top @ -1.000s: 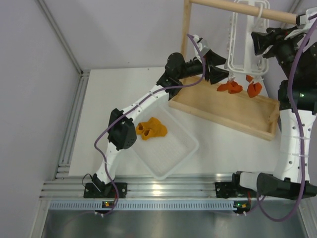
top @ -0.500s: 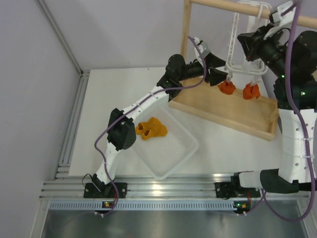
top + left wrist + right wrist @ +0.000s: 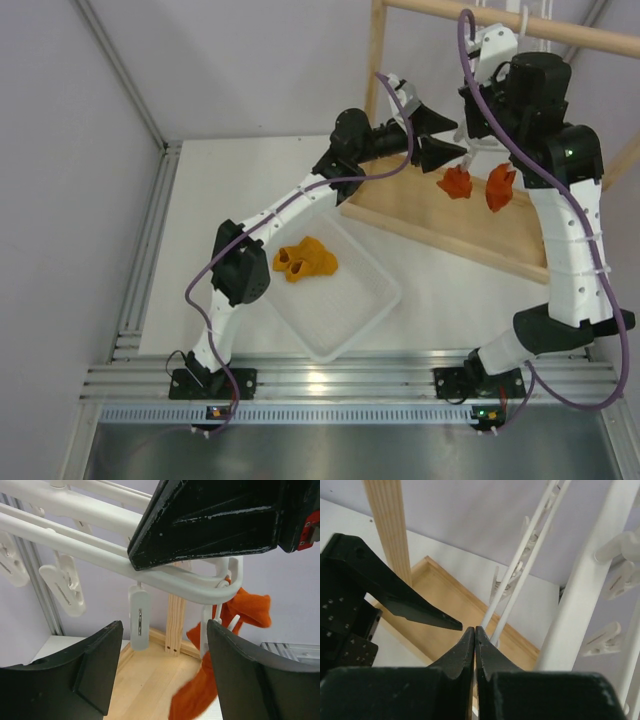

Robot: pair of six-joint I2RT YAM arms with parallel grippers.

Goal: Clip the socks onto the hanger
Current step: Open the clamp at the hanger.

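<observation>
Although two red-orange socks (image 3: 455, 182) already dangle from the hanger (image 3: 524, 22) at the upper right of the overhead view, the yellow-orange pair (image 3: 305, 260) lies bunched in the white tray (image 3: 350, 300) on the tabletop (image 3: 250, 180), lower centre. Both arms meet at the hanger over the wooden rack (image 3: 480, 235). The left fingers (image 3: 432, 118) reach in from the left and the right fingers (image 3: 472, 110) come from the right.

In the left wrist view, the left fingers (image 3: 95, 670) are spread wide at the bottom corners. The hanger's rail crosses above them and an empty clip (image 3: 139, 625) hangs between them. A red-orange sock shows at the lower right, pinned at its top edge.

In the right wrist view, the right fingers (image 3: 460, 655) are pressed together at bottom centre, right against the thin white bars. I cannot tell whether they pinch one.

The socks look light, limp and easy to crumple. I would take one by its cuff edge, leaving a free lip to feed into a clip. The hanger seems light and free to swing, so it probably needs steadying by a rail.
</observation>
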